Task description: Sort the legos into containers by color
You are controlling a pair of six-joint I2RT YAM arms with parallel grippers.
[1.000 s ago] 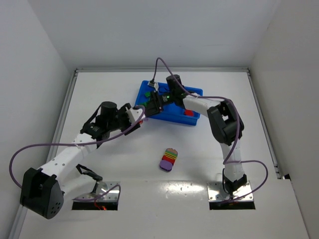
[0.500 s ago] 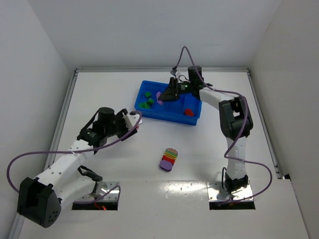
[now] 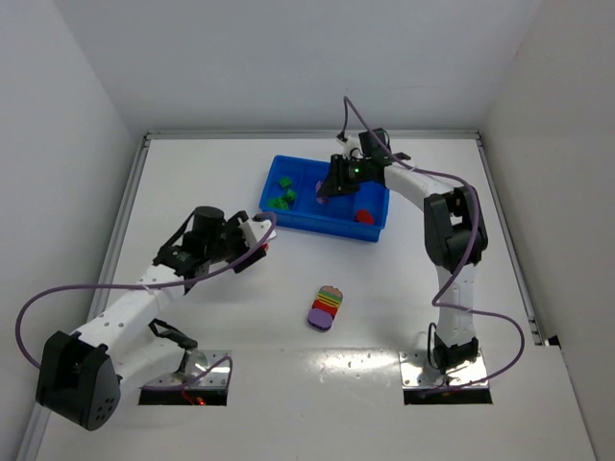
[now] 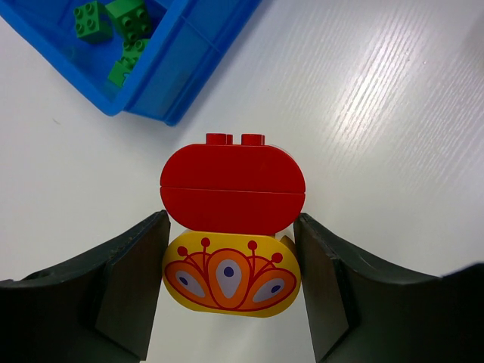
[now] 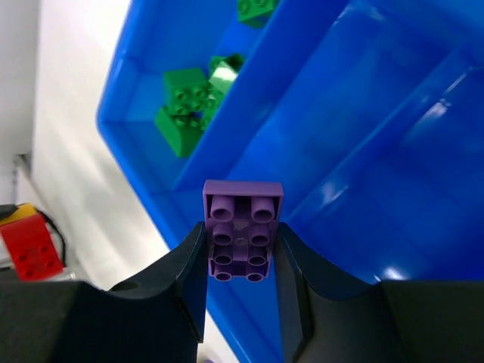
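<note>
The right gripper is clamped on a purple brick, which is pinched between both fingers with its studded top turned to the wrist camera. The brick is held over the tray, just past the divider that bounds the compartment where the green bricks lie; whether it touches the tray floor cannot be told. A red brick is seen in a compartment toward the tray's right end. The left gripper is clamped on a red-and-yellow clump, gripped at its yellow painted piece with the red bricks sticking out beyond the fingertips. That gripper is placed over the table at about 8 o'clock of the tray, just off the tray's near left corner. A striped clump is left on the table at 6 o'clock of the tray, well apart from both grippers.
</note>
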